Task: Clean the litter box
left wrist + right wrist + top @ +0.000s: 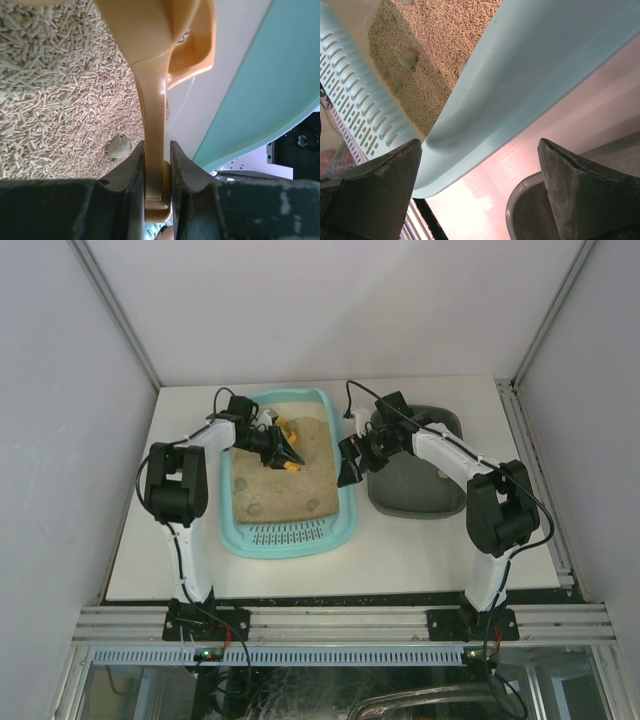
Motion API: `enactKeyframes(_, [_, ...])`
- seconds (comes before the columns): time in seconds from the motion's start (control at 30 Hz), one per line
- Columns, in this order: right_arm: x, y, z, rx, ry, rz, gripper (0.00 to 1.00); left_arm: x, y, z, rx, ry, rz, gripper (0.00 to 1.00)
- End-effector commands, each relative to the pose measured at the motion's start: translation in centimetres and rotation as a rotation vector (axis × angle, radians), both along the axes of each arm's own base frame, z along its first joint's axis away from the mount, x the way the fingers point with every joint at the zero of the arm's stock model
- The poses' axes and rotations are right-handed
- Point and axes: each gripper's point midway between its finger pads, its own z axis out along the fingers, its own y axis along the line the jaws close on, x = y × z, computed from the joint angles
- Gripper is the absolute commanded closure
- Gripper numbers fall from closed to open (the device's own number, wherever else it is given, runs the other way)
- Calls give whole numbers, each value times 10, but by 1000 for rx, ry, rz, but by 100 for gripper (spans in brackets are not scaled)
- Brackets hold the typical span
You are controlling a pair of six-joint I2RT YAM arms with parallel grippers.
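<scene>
The light turquoise litter box [346, 508] lies left of centre, with tan pellet litter [290, 485] inside and a slotted grate [285, 535] at its near end. My left gripper [283, 451] hangs over the far part of the litter, shut on the handle of a yellow-orange scoop [288, 429]. In the left wrist view the scoop handle [151, 105] is pinched between the jaws of the left gripper [157, 167], beside a grey clump [119, 146]. My right gripper [350, 470] stands open at the box's right rim [530, 65], with nothing in it [480, 146].
A dark grey tray [420, 495] sits right of the litter box, and its rim [512, 212] shows between the right fingers. Grey clumps [255, 508] lie in the litter near the grate [355, 95]. White walls enclose the table on three sides.
</scene>
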Motion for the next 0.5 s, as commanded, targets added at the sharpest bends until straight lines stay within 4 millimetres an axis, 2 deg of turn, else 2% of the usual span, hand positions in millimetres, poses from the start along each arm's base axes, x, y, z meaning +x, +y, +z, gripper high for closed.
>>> enactKeyframes(0.0, [3, 4, 8, 22, -36, 9, 0, 9, -17, 16, -86, -133, -43, 100])
enactKeyframes(0.13, [2, 3, 8, 19, -39, 12, 0, 4, -19, 23, -104, -164, -47, 100])
enactKeyframes(0.47, [-2, 6, 6, 9, -37, 30, 0, -26, -10, 20, -66, -158, -57, 100])
